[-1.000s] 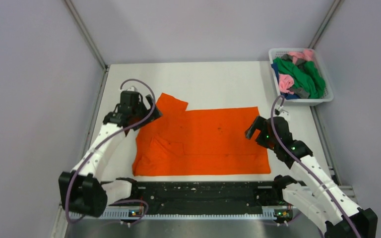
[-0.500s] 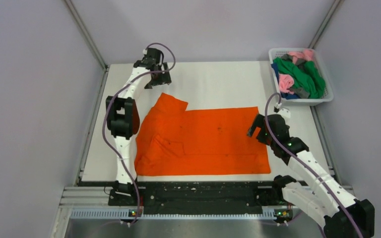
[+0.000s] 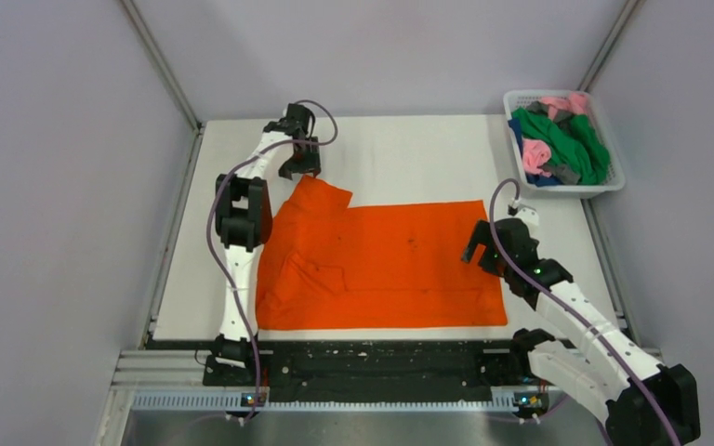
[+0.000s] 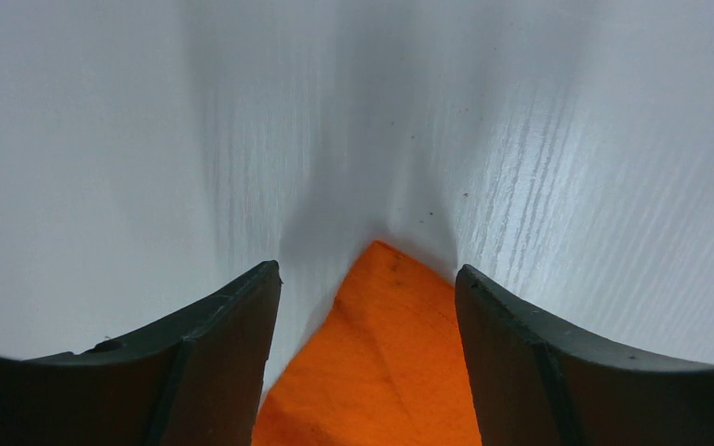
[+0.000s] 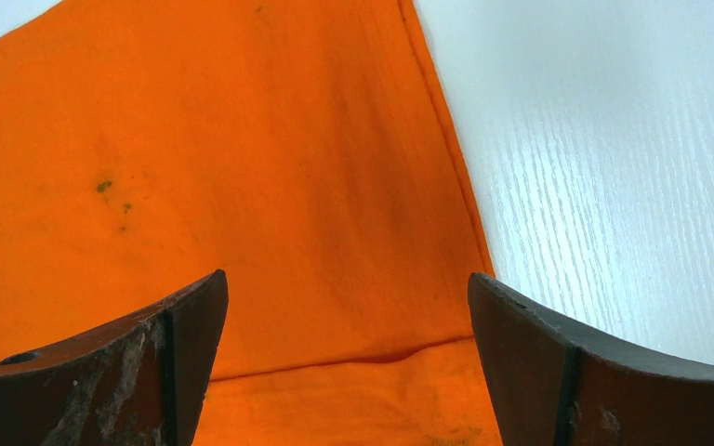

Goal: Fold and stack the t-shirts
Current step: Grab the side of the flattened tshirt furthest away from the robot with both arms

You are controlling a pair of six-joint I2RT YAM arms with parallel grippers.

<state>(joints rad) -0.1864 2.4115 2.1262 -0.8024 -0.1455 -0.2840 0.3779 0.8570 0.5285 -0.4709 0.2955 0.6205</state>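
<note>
The heaped t-shirts (image 3: pixel 572 139) in the basket (image 3: pixel 572 192) hide one another.

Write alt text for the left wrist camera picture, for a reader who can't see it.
A pointed corner of a bright orange cloth t-shirt lies on a white wood-grain table. It is framed between the dark curved fingers of the left pincer, which is open above it.
</note>
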